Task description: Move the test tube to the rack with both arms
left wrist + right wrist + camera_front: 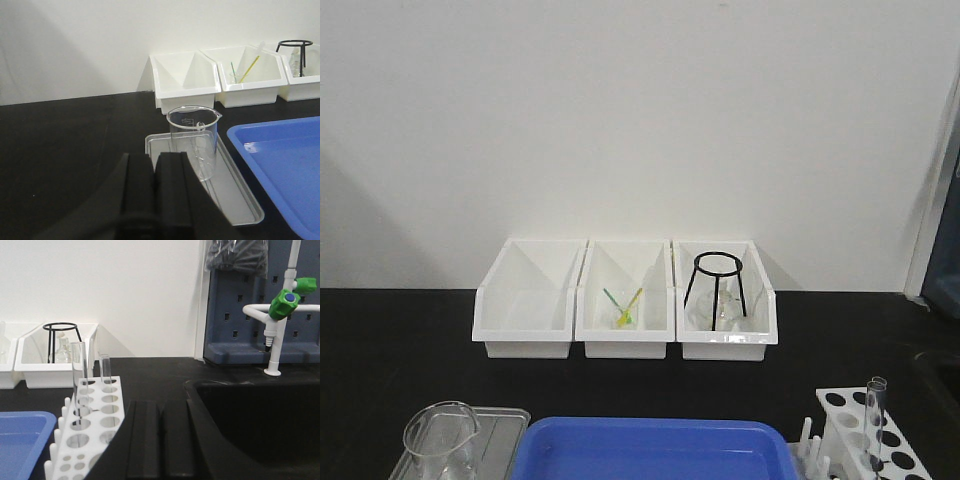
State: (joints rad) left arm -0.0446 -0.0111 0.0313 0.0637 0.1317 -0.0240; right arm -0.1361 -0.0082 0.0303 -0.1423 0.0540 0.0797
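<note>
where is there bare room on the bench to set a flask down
The black bench is bare left of the leftmost white bin, and in the strip between the bins and the blue tray. The front edge is crowded: beaker on a metal tray, the blue tray, then the rack.

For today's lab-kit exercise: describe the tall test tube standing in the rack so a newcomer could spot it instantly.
Start at the black sink basin on the right. Just left of it sits the white plastic rack with round holes. Two clear glass tubes stand in it; the slender clear glass test tube is the taller, nearer one, beside a shorter tube.
</note>
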